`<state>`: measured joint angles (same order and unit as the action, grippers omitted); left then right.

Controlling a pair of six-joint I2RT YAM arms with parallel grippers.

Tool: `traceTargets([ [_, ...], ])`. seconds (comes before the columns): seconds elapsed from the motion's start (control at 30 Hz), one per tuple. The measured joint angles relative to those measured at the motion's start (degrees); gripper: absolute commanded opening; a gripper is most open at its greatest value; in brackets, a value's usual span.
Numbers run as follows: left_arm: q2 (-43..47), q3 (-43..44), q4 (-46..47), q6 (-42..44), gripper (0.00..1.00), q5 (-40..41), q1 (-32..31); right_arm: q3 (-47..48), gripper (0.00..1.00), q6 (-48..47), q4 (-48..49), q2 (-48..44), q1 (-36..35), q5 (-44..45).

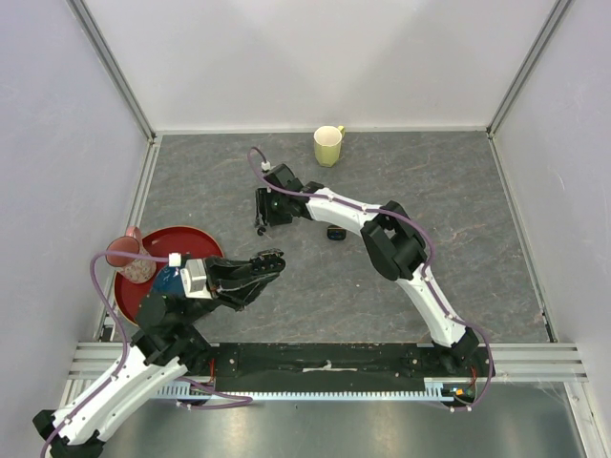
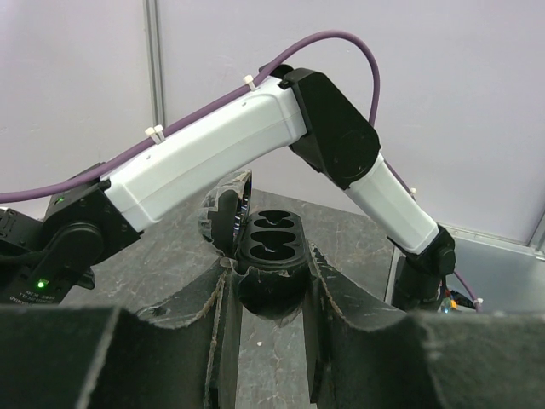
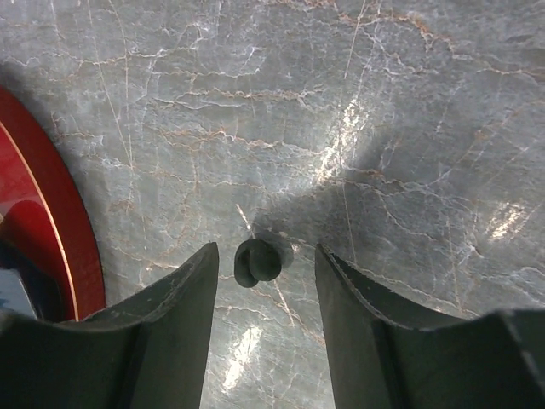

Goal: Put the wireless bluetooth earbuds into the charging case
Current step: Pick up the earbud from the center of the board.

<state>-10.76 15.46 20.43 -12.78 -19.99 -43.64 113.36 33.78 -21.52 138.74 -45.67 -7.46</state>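
Grey veined stone makes up the worktop. One black earbud lies alone on it, well out from the arm bases. The right pincer stands over the bud with its jaws open, one finger on each side and neither touching it. The left pincer is closed on the charging case, gripping its lower half above the worktop. The lid is hinged back to the left in the wrist view, and the two moulded sockets face the camera. A second small black case sits on the worktop just beside the right arm. A red plate lies near the left edge with a pink cup at its left rim. A pale yellow mug stands at the far side.
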Motion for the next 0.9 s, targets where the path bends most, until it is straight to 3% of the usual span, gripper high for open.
traceTargets([
  [0.43, 1.4, 0.02, -1.51, 0.28, 0.02, 1.11, 0.0, 0.04, 0.42, -1.16, -0.37, 0.31, -0.92, 1.53],
  [0.9, 1.4, 0.02, -2.14, 0.26, 0.02, 1.92, 0.0, -2.86, 0.1, -1.66, 2.19, -0.5, -1.42, 1.38],
])
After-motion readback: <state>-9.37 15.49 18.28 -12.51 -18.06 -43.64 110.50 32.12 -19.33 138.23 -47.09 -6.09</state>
